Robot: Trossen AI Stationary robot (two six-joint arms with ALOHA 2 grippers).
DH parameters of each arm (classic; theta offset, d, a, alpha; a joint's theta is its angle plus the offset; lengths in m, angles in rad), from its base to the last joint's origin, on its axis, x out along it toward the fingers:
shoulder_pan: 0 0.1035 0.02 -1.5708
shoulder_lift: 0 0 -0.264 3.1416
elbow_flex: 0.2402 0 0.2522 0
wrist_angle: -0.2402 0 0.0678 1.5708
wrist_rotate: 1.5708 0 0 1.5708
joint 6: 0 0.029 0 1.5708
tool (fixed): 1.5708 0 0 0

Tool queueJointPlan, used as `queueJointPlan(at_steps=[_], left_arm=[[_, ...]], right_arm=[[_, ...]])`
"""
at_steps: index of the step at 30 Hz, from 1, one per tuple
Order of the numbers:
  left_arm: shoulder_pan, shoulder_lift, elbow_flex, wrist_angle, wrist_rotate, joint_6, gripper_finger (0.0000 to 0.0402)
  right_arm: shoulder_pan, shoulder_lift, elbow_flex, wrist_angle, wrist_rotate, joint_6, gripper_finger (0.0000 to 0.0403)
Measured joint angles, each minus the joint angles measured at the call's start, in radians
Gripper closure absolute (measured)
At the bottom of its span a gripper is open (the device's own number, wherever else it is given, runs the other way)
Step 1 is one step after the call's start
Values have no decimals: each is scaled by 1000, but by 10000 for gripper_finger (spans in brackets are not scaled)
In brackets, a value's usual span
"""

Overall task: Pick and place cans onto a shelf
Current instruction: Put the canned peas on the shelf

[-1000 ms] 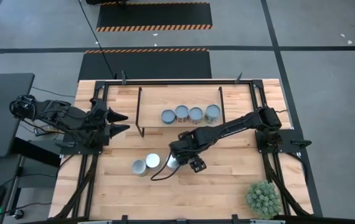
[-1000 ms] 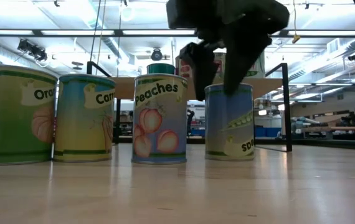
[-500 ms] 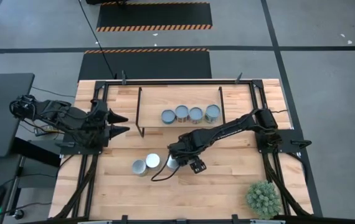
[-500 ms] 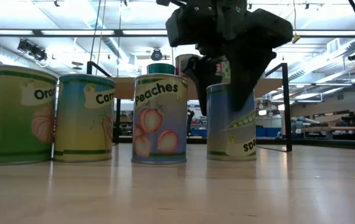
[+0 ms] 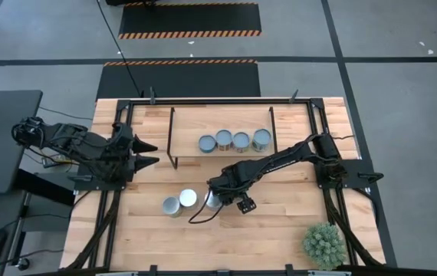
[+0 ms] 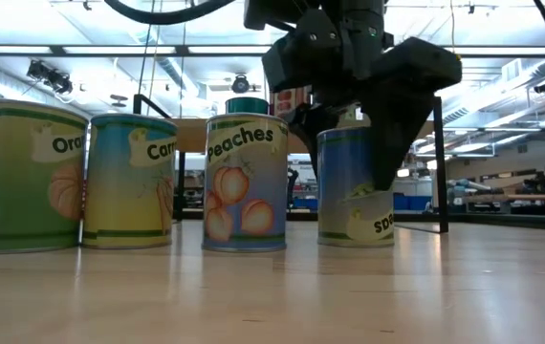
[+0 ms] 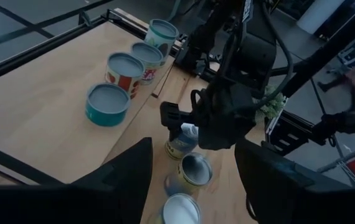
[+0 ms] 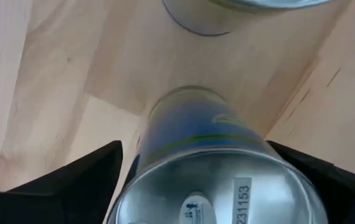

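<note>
The can (image 6: 354,186) sits between my right gripper (image 6: 349,143)'s spread fingers; closing off-centre, I might tip it into the peaches can (image 6: 246,182)

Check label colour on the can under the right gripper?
Blue with a green band, best in low view: can.

A grey floor (image 5: 402,69) with black mats (image 5: 190,19) edged in hazard stripes lay beyond the table (image 5: 287,222); ceiling strip lights (image 6: 81,50) shone.
</note>
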Motion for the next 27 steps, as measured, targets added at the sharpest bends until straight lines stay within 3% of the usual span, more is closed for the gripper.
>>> queueJointPlan(at_steps=[8, 20, 27], left_arm=[[0, 0, 0, 0, 3, 1, 169], [0, 0, 0, 1, 3, 1, 169], [0, 0, 0, 1, 3, 10, 169]], right_arm=[[-3, 0, -1, 10, 0, -16, 28], [-5, -2, -1, 9, 21, -43, 89], [-4, -5, 101, -152, -33, -16, 87]])
